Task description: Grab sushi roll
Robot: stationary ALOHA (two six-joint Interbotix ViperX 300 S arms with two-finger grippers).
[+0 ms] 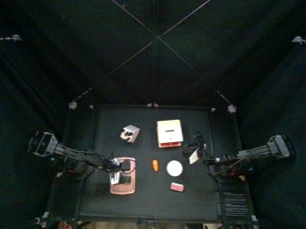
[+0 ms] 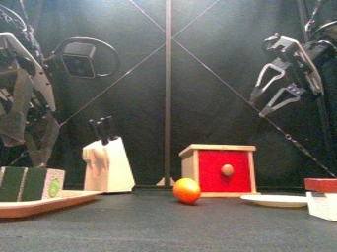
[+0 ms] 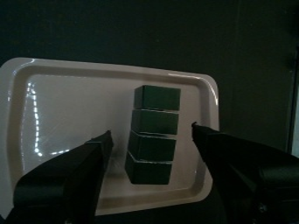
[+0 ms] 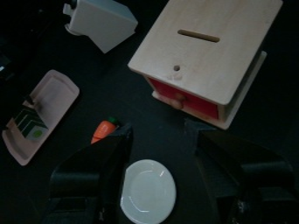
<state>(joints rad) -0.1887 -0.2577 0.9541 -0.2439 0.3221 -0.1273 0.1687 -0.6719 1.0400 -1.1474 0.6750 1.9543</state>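
I've got the left gripper [image 3: 149, 144] hanging right over the pink tray [image 3: 70, 105] at the desk's front-left corner, jaws spread wide and holding nothing. In the left wrist view they sit either side of the sushi roll [image 3: 152, 133], which is a row of dark green pieces laid end to end on the tray, closer to one of its short sides. I can't tell from here whether the jaws are already down at the roll's level or above it. From the front camera the roll [image 2: 30, 183] shows at the far left, sitting on the tray [image 2: 53, 203], with the left arm hanging just behind it.

The right gripper [image 4: 162, 144] is up in the air over the right half of the desk, also spread apart and empty. Below it I see a white plate [image 4: 147, 190], an orange carrot-looking thing [image 4: 105, 130] and the wooden box with a red front [image 4: 198, 54].

In the top view the box [image 1: 170, 131] is near the middle toward the back edge, a white knife block [image 1: 129, 133] sits to its left, and the plate [image 1: 176, 168] is right of the tray [image 1: 124, 175]. A small pink and white block [image 1: 177, 187] lies near the front edge.
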